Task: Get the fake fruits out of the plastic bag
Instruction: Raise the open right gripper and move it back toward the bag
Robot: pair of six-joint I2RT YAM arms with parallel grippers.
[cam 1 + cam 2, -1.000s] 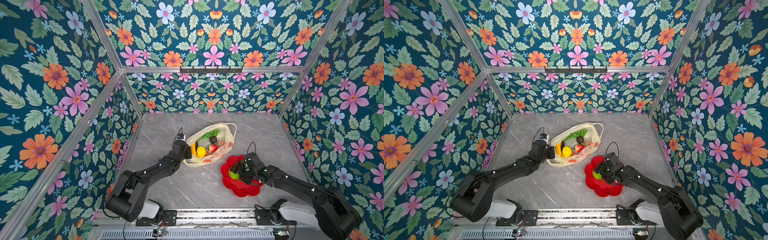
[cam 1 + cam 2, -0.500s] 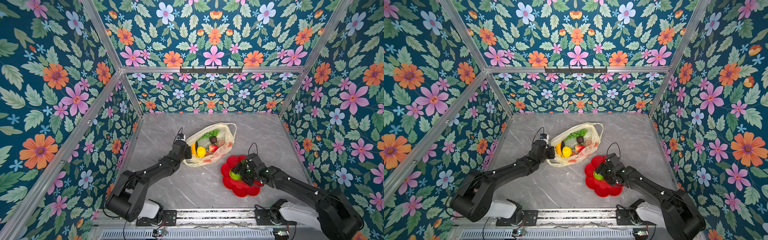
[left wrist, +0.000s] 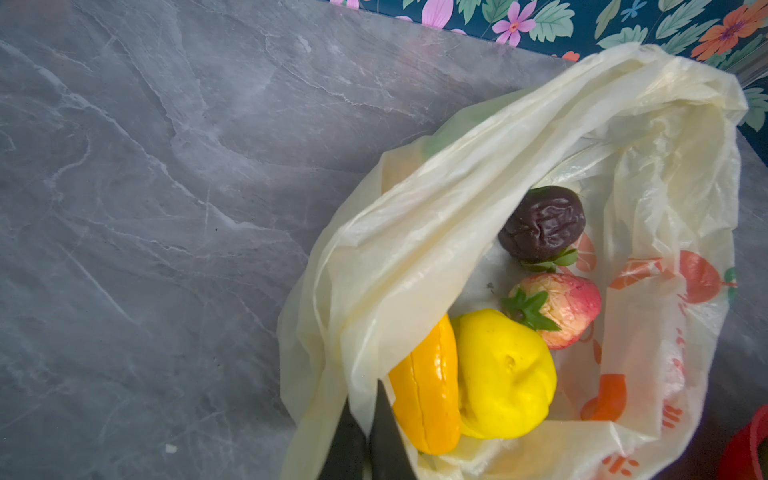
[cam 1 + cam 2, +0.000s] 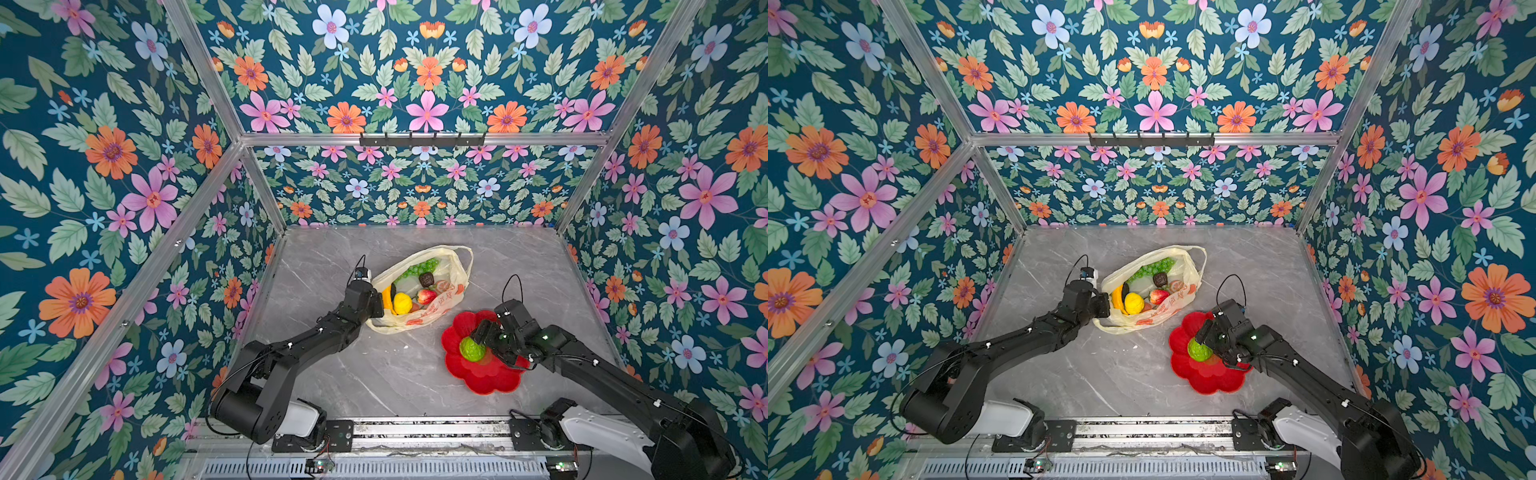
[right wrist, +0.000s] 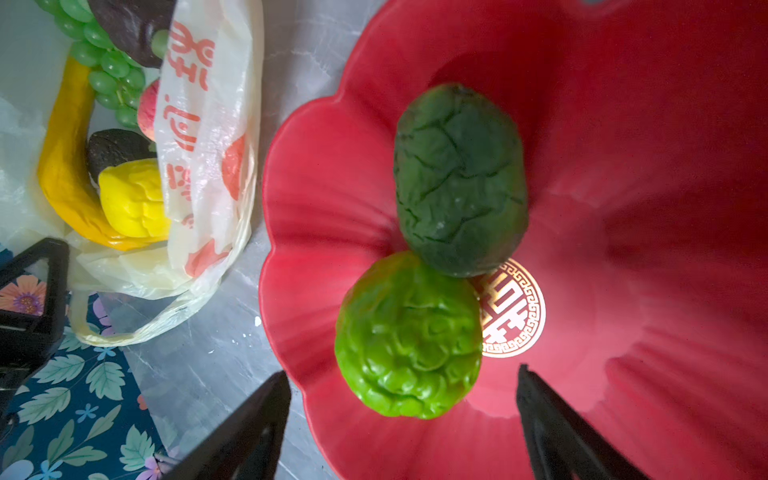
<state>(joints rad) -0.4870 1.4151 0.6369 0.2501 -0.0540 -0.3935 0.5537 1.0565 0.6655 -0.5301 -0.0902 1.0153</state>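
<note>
The plastic bag lies open at mid-table. My left gripper is shut on the bag's near-left rim. Inside it lie a yellow banana, a yellow lemon, a red strawberry, a dark brown piece and green grapes. On the red flower-shaped plate rest a bumpy lime-green ball and a dark green avocado-like piece. My right gripper hangs open over the ball, fingers apart from it.
Floral walls close in the grey marble table on three sides. A black hook rail is fixed to the back wall. The arm bases sit on a metal rail along the front edge.
The right jaws have spread a little wider around the lime-green ball on the plate. The left arm and the bag have not moved.
</note>
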